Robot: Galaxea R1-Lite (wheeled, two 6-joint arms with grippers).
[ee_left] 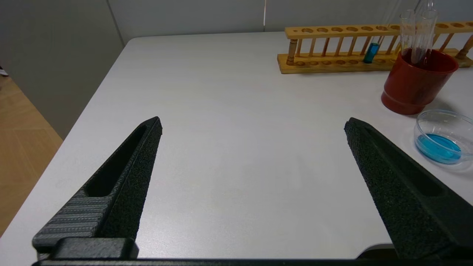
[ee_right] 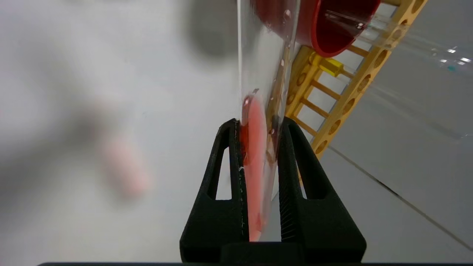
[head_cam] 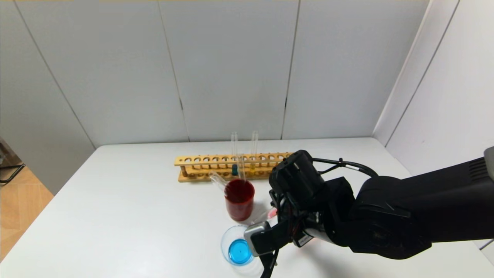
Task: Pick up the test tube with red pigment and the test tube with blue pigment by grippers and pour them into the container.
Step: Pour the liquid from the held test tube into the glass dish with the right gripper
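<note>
A white table (head_cam: 127,200) with rounded corners is set against pale grey panelled walls (head_cam: 231,69). The rear wall is divided by thin dark seams; a second panelled wall (head_cam: 444,85) is met at an angle on the right. Light wood-patterned flooring (head_cam: 19,197) is seen beyond the table's left edge, with a dark metal frame (head_cam: 9,170) partly visible at the far left. Even, diffuse lighting is cast, and only soft shadows are formed on the tabletop.
</note>
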